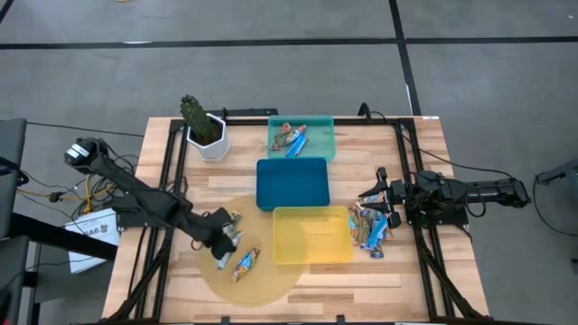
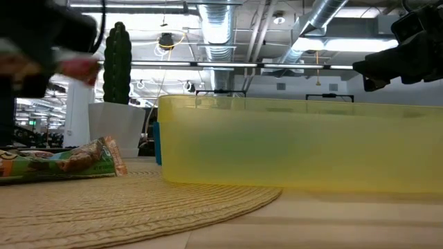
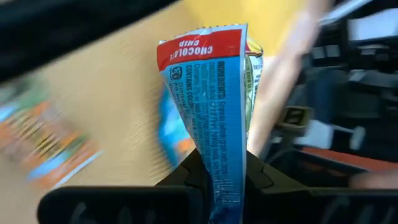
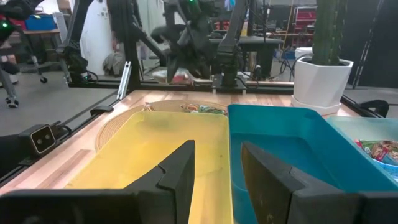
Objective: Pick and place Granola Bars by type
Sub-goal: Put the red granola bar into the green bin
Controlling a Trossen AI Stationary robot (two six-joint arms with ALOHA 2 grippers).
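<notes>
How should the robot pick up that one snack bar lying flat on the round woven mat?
Probably from straight above, pinching across the narrow middle of the bar. It lies flat and slantwise on the mat, so the tool's fingers would need turning to straddle its long sides.

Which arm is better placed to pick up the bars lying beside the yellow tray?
The right. Its open hand hovers right next to the loose pile of bars by the yellow tray. The left hand is over the round mat, already gripping a bar.
</notes>
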